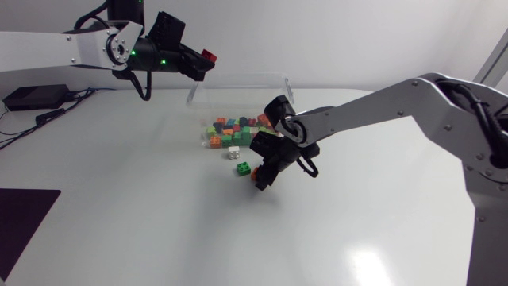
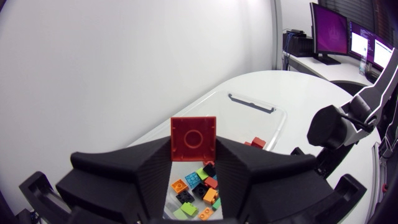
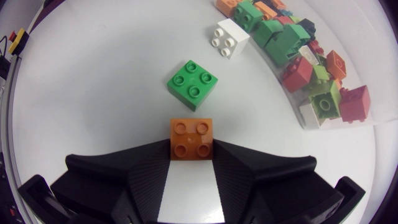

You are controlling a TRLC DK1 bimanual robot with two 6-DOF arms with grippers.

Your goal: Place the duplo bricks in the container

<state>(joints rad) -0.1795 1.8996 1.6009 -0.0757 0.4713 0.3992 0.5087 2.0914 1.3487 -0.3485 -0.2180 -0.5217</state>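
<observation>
Pinching an orange brick (image 3: 191,139), my right tool (image 3: 191,163) sits low over the surface (image 3: 93,93). Just ahead lies a green brick (image 3: 193,84), with a white brick (image 3: 229,37) beyond it. Mixed bricks (image 3: 298,56) appear to lie inside the clear container (image 1: 238,83). My left tool (image 2: 193,155) hangs above the container, clamping a red brick (image 2: 193,138).

A smooth, glossy white worktop (image 1: 119,199) fills the scene. A flat black box (image 1: 36,97) sits at the worktop's far left side, with black cables (image 1: 59,114) trailing beside it. A dark rectangular patch (image 1: 24,218) covers the worktop's near left corner. Reflected light forms a soft bright glare (image 1: 367,258) on the worktop's near right.
</observation>
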